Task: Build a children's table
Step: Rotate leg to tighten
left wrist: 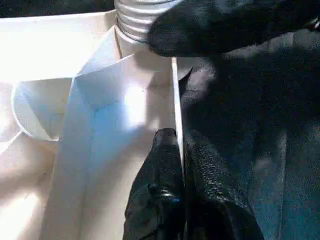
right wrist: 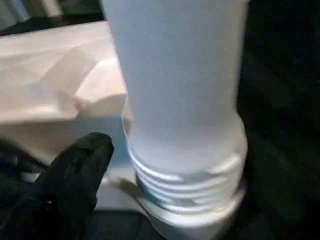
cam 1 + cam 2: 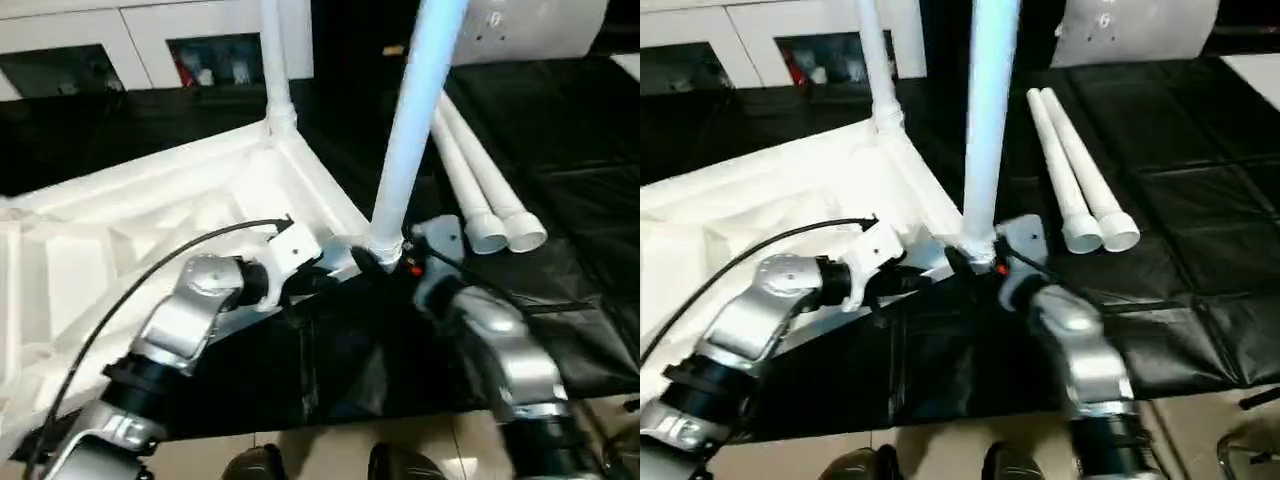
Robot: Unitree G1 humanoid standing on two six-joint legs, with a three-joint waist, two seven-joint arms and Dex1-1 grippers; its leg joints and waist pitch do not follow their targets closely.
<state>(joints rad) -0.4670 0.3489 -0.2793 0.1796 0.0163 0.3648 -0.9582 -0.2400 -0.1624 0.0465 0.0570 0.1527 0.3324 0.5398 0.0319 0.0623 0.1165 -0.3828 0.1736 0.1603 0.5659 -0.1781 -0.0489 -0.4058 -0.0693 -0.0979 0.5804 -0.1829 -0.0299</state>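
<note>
Left gripper clamped on the thin raised rim of the upturned table top, one black finger on each side of the wall, jaws nearly closed with only the rim between them. Right gripper at the foot of the near leg, fingers spread to either side of the tube base — one black fingertip seen beside the threaded collar, not visibly pressing it. Near leg standing upright in the corner socket at the table top's near right corner, threads still partly exposed above the socket. Second leg upright in the far corner socket, at about 11 o'clock from the near one. Table top lying underside up on the black cloth, spreading away toward 9 o'clock from the grippers, ribs and rim facing upward. Two loose legs lying side by side on the cloth at about 2 o'clock from the right gripper, wide ends toward the robot, touching each other along their length. Silver forearms reaching in from 7 and 5 o'clock. White cabinets beyond the cloth at 11 o'clock.
</note>
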